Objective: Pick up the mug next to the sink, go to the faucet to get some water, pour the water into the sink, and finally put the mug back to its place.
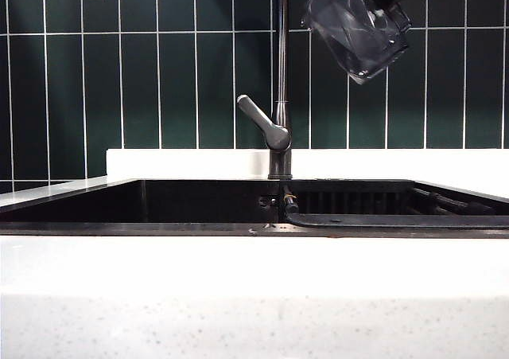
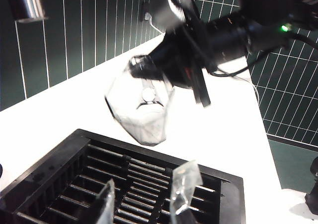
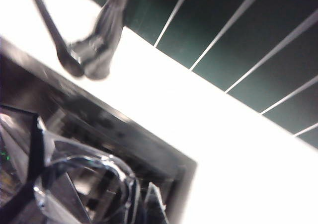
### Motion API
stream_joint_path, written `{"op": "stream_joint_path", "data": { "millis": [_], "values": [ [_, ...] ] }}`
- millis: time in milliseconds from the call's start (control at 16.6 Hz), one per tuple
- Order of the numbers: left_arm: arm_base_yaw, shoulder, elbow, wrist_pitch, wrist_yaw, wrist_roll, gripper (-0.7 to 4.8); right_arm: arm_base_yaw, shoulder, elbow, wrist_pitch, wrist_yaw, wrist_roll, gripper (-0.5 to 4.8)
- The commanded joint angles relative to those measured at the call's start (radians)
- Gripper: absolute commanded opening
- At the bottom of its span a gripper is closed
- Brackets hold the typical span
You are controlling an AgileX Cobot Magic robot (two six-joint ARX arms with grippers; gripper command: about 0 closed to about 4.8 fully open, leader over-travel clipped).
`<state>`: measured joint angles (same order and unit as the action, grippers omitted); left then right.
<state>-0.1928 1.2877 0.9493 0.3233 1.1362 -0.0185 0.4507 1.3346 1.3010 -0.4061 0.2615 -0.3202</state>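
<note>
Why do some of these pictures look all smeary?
Left wrist view: the right claw and mug are motion-blurred, while the rack stays sharper. Right wrist view: everything streaks, faucet included. Exterior view: crisp, with the white countertop glaring bright.

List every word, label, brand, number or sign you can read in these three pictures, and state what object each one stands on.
None: no readable text in any view.
The mug, held tilted by the right claw above the sink, is plain clear glass.
The faucet and its lever carry no visible mark.
The right arm shows a green light, not a sign.
The left claw hangs open over the rack, unmarked.
</note>
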Motion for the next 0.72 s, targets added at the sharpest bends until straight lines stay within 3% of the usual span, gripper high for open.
{"op": "stream_joint_path", "data": {
  "millis": [60,302,724],
  "values": [
    [0.001,-0.002,0.000,0.005,-0.007,0.000,1.47,-0.046,-0.006,-0.001,0.070,-0.074,0.163,-0.05],
    [0.001,-0.002,0.000,0.006,-0.018,0.012,1.47,-0.145,-0.019,-0.109,0.238,-0.198,0.325,-0.05],
    [0.000,-0.002,0.000,0.007,-0.066,0.065,1.47,-0.283,-0.109,-0.463,0.703,-0.205,0.345,-0.05]
  ]
}}
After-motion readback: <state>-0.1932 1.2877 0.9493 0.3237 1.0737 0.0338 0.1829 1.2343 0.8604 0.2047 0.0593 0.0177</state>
